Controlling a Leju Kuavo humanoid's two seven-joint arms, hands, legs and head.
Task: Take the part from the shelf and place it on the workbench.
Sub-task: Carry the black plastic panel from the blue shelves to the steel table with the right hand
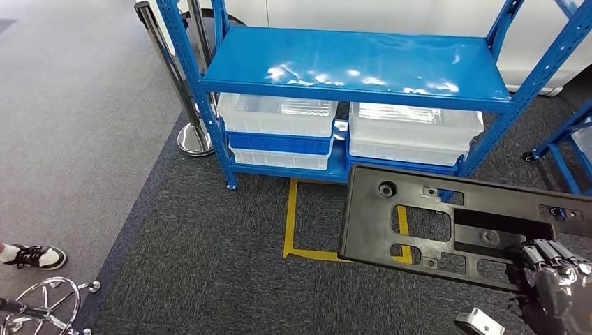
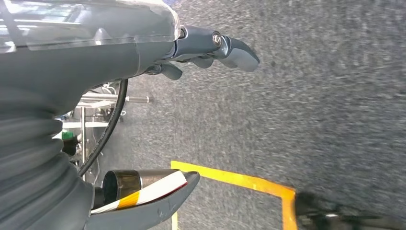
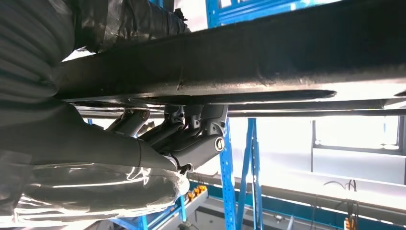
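Note:
A flat black plastic part (image 1: 447, 223) with cut-outs and holes hangs level in front of the blue shelf (image 1: 363, 66), over the dark carpet. My right hand (image 1: 551, 279) grips it at its near right edge, fingers curled over the top. In the right wrist view the part (image 3: 249, 62) runs as a dark bar across the picture, with my right hand (image 3: 186, 139) clamped on it from below. My left hand (image 2: 210, 50) hangs over the carpet, fingers apart and holding nothing.
Clear and blue bins (image 1: 279, 129) sit on the shelf's lower level. Yellow floor tape (image 1: 293, 230) marks a box before it. A chrome post (image 1: 192, 132) stands at the shelf's left, a person's shoe (image 1: 31, 257) and a chair base (image 1: 45, 303) at lower left. Another blue frame (image 1: 565, 150) stands right.

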